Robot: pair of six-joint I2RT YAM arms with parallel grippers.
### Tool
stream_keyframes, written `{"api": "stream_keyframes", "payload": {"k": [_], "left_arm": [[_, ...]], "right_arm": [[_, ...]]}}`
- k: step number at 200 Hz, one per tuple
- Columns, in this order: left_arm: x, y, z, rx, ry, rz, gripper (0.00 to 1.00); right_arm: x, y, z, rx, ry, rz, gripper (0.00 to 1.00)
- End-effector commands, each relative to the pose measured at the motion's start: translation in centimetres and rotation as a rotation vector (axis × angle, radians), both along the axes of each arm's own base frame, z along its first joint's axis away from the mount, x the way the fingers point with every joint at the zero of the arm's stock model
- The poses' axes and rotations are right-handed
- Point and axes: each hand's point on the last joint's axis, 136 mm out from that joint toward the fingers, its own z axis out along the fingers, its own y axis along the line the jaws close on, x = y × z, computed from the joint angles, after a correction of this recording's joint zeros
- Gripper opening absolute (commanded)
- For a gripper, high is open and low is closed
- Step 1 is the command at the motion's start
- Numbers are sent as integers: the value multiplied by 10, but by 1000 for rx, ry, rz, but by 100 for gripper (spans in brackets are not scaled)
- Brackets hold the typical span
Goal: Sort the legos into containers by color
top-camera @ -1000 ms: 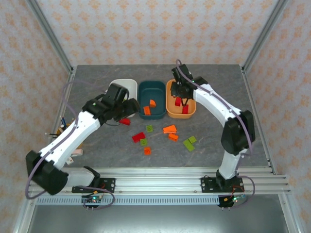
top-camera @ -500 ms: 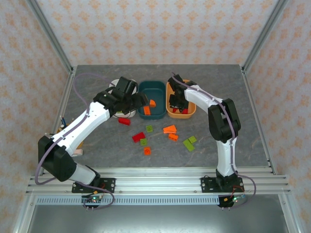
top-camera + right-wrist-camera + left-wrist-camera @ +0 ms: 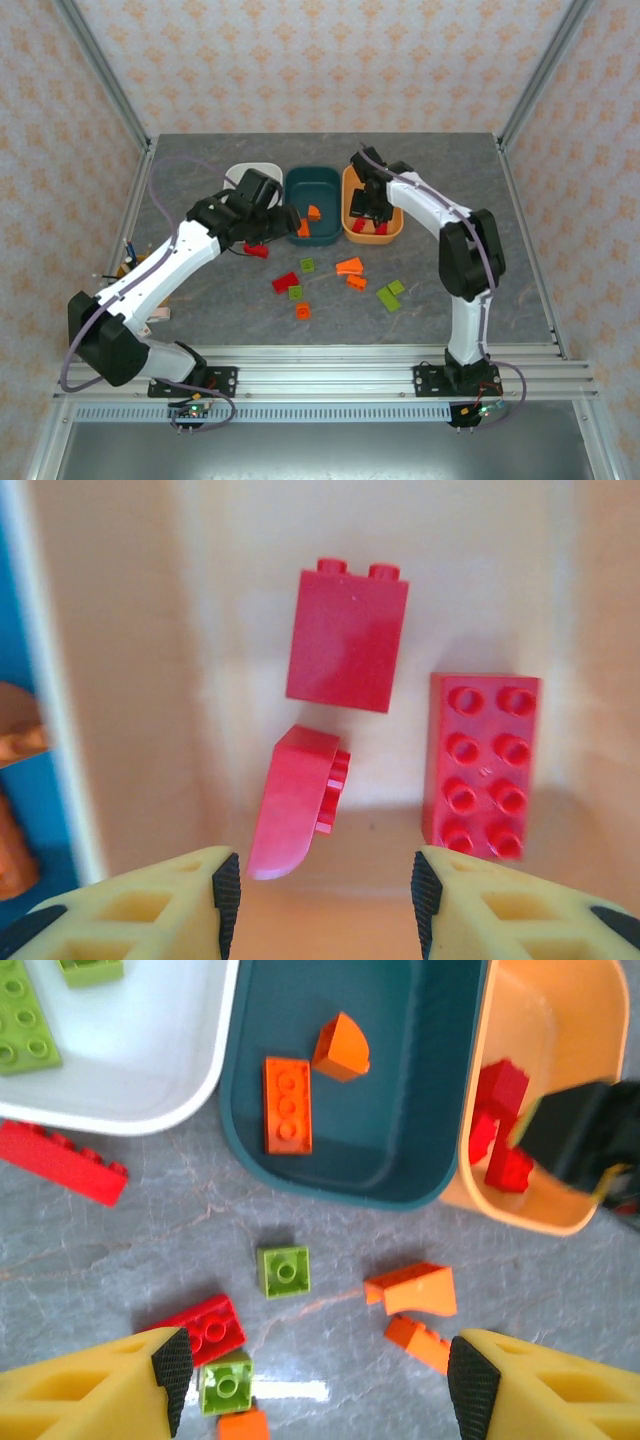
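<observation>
We judge the step in hand to be dropping a red piece into the orange tub (image 3: 130, 660). To finish it well, we would leave the right jaws parted and lift straight up, so that neither pad drags the curved red brick (image 3: 295, 810) or clips the tub wall. Those jaws stand partly spread with nothing between them. The curved brick lies just beyond their tips, seemingly free of both pads, though the near edge is blurred. Farther ahead of them rest a tall red brick (image 3: 345, 640) and a flat eight-stud brick (image 3: 482, 765). The left jaws are spread wide and empty above the table (image 3: 120, 1250), with a small red brick (image 3: 205, 1325) and a lime brick (image 3: 225, 1385) just inside one pad (image 3: 172, 1360).
</observation>
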Motion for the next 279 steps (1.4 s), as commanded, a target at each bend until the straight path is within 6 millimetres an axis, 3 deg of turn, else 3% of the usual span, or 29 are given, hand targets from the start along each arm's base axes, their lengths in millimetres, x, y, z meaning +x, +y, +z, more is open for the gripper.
{"api": "stream_keyframes", "payload": {"k": [1, 31, 60, 83, 109, 146, 198, 244, 279], "left_arm": [[-34, 2, -20, 75, 75, -54, 71], [-70, -16, -53, 100, 152, -87, 73], [-93, -32, -84, 107, 212, -82, 75], [-106, -38, -107, 133, 267, -58, 76], [-113, -42, -127, 144, 299, -43, 78], [-112, -49, -148, 162, 338, -37, 78], [-117, -55, -170, 227, 382, -37, 69], [-115, -53, -179, 280, 370, -37, 52], [-110, -50, -175, 305, 342, -49, 32]], "right_arm": [[-23, -2, 68, 7, -125, 16, 51], [-84, 16, 87, 72, -139, 116, 60], [-158, 32, 93, 260, -112, 220, 80], [-208, 20, 88, 298, -71, 246, 89], [-241, 2, 77, 308, -38, 235, 91], [-256, -13, 64, 304, -8, 200, 86], [-256, -15, 63, 316, -19, 173, 83], [-254, -13, 62, 323, -22, 175, 82], [-254, -11, 60, 323, -19, 183, 80]]}}
